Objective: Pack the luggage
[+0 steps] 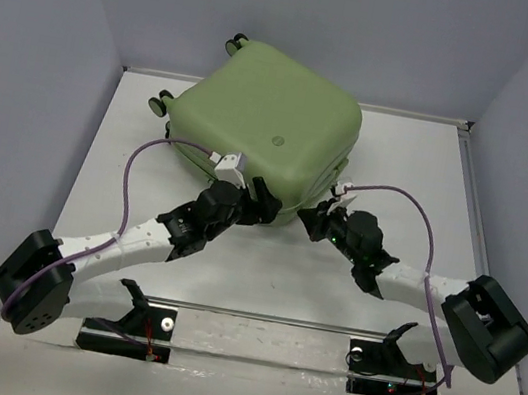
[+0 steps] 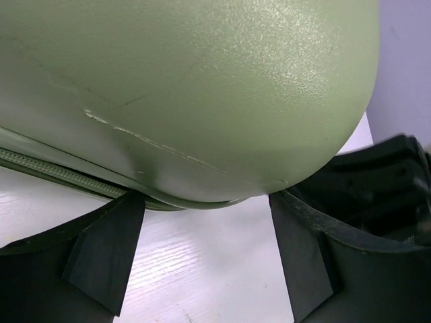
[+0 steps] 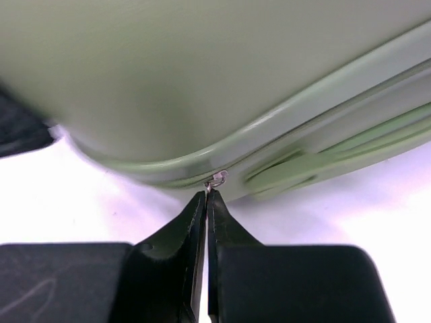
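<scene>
Okay so the suitcase (image 1: 266, 127) sits mid-table, toward the back. The right gripper (image 3: 207, 195) is pinched shut on the zipper pull (image 3: 217, 178), the left gripper (image 2: 205, 208) gapes open at the corner. Drag slowly along the seam — brace with the left.

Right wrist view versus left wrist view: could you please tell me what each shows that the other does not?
Only the right wrist view shows the right gripper shut on a small metal zipper pull at the seam of the luggage. Only the left wrist view shows the left gripper's two open fingers either side of a rounded corner, plus zipper teeth and pale scuffs on the shell. Both show the light-green shell close up over the white table.
</scene>
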